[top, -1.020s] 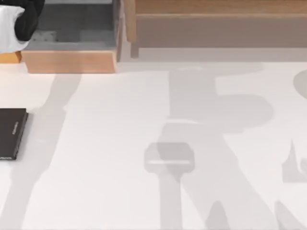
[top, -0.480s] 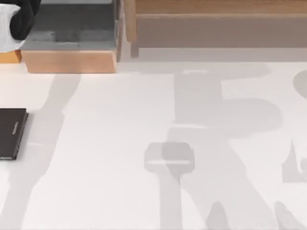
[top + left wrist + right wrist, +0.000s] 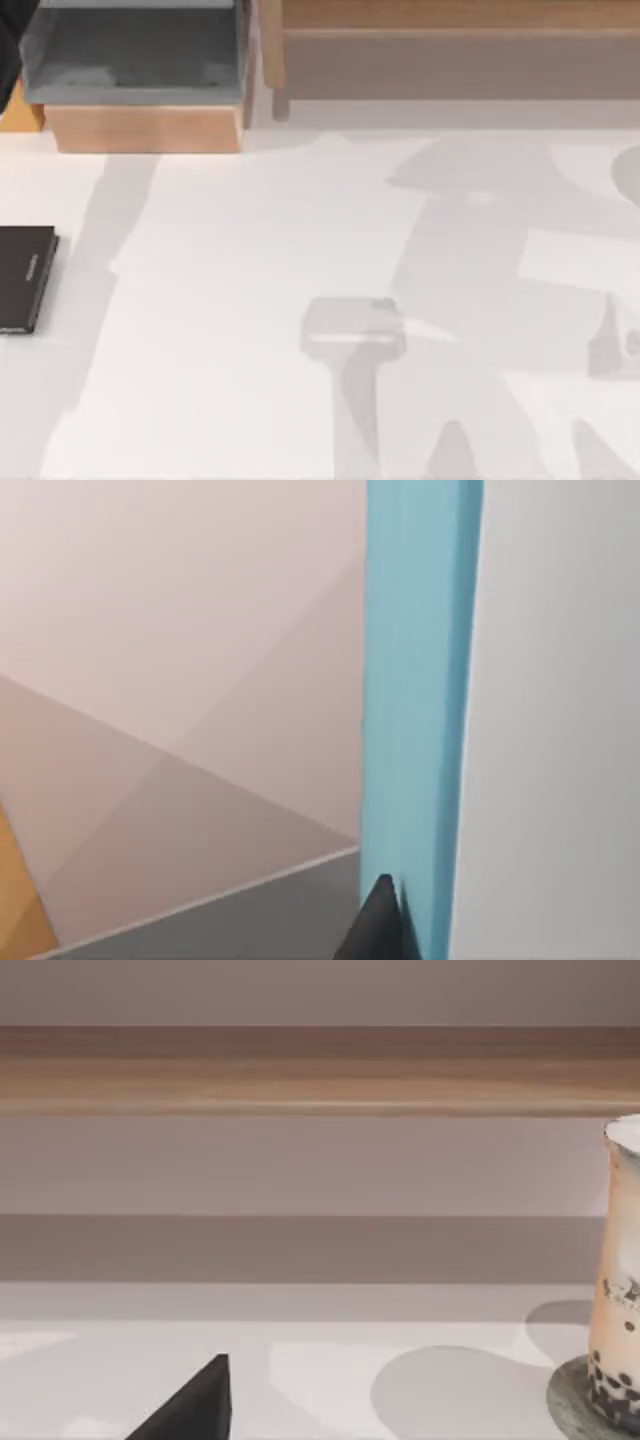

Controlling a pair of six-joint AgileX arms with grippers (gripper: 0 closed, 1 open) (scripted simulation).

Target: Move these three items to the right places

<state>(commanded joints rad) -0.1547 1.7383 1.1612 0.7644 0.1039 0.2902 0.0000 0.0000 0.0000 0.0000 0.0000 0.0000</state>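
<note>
The teal-covered book (image 3: 415,710) stands upright by the left gripper (image 3: 385,925), long axis vertical. The left gripper is clamped on the book; whether the right gripper is clamped, I cannot tell.

The worktop (image 3: 220,300) is white, crossed by soft grey shadows. A black slab (image 3: 25,278) with a small grey mark lies on it, beside a light-wood drawer (image 3: 145,128) with a grey inside and a brown wooden shelf (image 3: 450,50). The book (image 3: 415,700) has a teal cover and white page edges; the cup (image 3: 620,1290) is peach with dark speckles low down and a white top.
</note>
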